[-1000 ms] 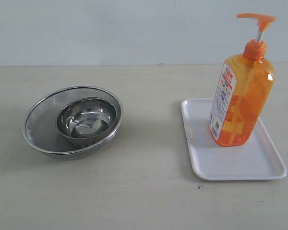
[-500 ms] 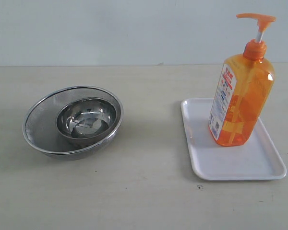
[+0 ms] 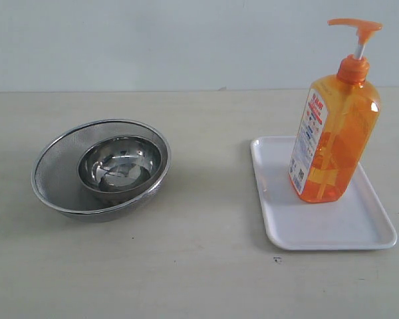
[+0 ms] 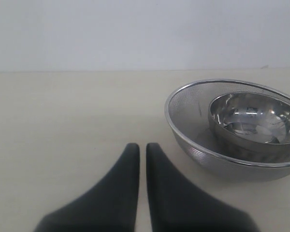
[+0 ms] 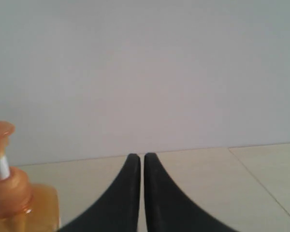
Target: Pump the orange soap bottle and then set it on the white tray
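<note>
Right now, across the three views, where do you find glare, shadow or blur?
Exterior view: sharp; glare inside the steel bowl, soft shadow under the mesh strainer, the orange soap bottle lit through. Left wrist view: left gripper soft-edged, bowl crisp. Right wrist view: hazy throughout, bottle's pump blurred beside the right gripper.

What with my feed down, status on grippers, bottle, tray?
Left gripper shut, empty. Right gripper shut, empty. Orange soap bottle upright on white tray. Mesh strainer with steel bowl sits apart, no obstruction.

Left claw (image 4: 142,146), right claw (image 5: 141,155): matte black, smooth, wide bases curving into narrow rounded tips
</note>
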Controlling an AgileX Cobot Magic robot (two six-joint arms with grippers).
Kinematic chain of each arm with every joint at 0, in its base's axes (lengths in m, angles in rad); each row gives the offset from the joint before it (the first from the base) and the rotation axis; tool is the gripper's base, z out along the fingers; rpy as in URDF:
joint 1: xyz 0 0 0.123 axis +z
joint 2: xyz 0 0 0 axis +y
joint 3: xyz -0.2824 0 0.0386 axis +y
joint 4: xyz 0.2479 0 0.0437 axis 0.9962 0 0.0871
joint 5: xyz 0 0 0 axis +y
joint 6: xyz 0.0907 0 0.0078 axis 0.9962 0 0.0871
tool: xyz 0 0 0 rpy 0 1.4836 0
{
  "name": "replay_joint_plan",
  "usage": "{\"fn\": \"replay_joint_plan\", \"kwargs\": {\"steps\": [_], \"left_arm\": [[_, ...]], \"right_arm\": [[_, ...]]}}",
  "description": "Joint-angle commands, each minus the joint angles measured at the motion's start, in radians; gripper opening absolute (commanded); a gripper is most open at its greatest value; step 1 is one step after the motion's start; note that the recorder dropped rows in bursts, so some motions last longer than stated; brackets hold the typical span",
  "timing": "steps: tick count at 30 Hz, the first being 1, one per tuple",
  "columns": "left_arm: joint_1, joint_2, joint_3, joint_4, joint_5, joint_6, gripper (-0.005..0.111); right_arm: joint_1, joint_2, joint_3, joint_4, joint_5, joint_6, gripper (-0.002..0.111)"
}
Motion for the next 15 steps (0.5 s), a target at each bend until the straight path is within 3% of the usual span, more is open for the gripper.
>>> {"fn": "replay_joint_plan", "kwargs": {"steps": [1,15], "left_arm": [[0.003,-0.003,0.004,-0.013,-0.006,0.003,0.005],[0.003,-0.003,0.004,-0.009,-0.006,0.003,0.005]], "right_arm": [[-0.003,-0.056,0.002,-0.006,0.097,0.002,0.000],[-0.003,-0.218,0.002,-0.006,0.407,-0.036,0.000]]}}
